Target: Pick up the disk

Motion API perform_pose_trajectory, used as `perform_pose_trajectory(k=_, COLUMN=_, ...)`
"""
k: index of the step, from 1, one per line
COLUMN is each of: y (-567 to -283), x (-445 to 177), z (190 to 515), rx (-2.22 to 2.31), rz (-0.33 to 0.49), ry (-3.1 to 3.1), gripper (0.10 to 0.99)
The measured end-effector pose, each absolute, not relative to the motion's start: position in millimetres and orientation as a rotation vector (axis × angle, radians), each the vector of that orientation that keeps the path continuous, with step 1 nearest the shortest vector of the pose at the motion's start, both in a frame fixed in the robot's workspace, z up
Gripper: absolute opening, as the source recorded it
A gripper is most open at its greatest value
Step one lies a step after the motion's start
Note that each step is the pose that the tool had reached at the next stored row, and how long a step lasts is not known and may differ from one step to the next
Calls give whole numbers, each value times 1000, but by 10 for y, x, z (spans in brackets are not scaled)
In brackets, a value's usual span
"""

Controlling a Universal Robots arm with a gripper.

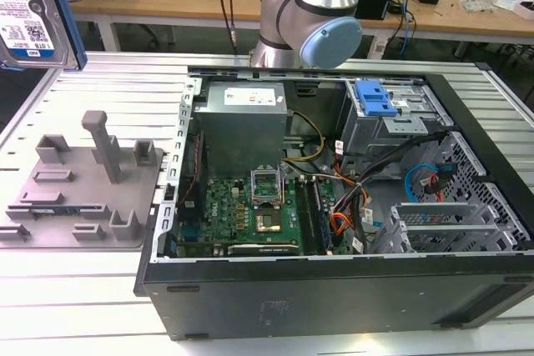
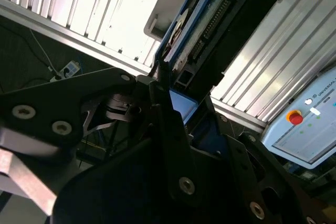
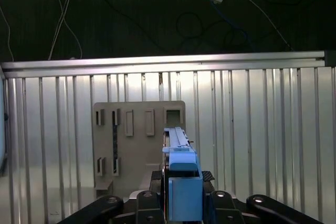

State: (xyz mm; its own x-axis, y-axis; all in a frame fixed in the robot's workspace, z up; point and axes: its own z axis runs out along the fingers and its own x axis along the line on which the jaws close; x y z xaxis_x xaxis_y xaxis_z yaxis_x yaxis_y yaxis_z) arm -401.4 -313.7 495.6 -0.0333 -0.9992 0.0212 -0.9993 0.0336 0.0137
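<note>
item: the disk (image 1: 33, 10). location: held aloft at the exterior view's upper left, well above the grey fixture plate (image 1: 83, 185) and apart from the open computer case (image 1: 334, 206).

relation to gripper: the gripper (image 3: 181, 195) is clenched on the disk, one finger on each broad face, as seen in the first wrist view, where the disk (image 3: 178, 150) stands edge-on between the black fingers (image 3: 155, 182) and runs straight out away from them. long axis: in line with the gripper's reach, projecting past the fingertips. in the second wrist view the disk (image 2: 210, 19) extends beyond the gripper (image 2: 173, 93), with its connector edge and underside turned to the camera. only one arm (image 1: 321, 6) is on the rig, so no choice of side arises.

position over scene: in the first wrist view the disk hangs above the fixture plate (image 3: 139, 140), which lies on the ribbed aluminium table (image 3: 262, 145). no contact between disk and plate is visible.

appearance: flat rectangular silver metal body; white-and-blue label with barcodes on the broad face shown in the exterior view; blue plastic rail along the edge, seen as a blue block nearest the gripper in the first wrist view.

status, judged: the disk is off every surface and carried by the gripper; the pick appears accomplished.
</note>
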Motion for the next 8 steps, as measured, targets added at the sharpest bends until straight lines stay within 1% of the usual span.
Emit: perform_pose_trajectory(k=8, y=-3137, x=-4013, z=4956, rx=2167, rz=8, ry=-2240, gripper=369)
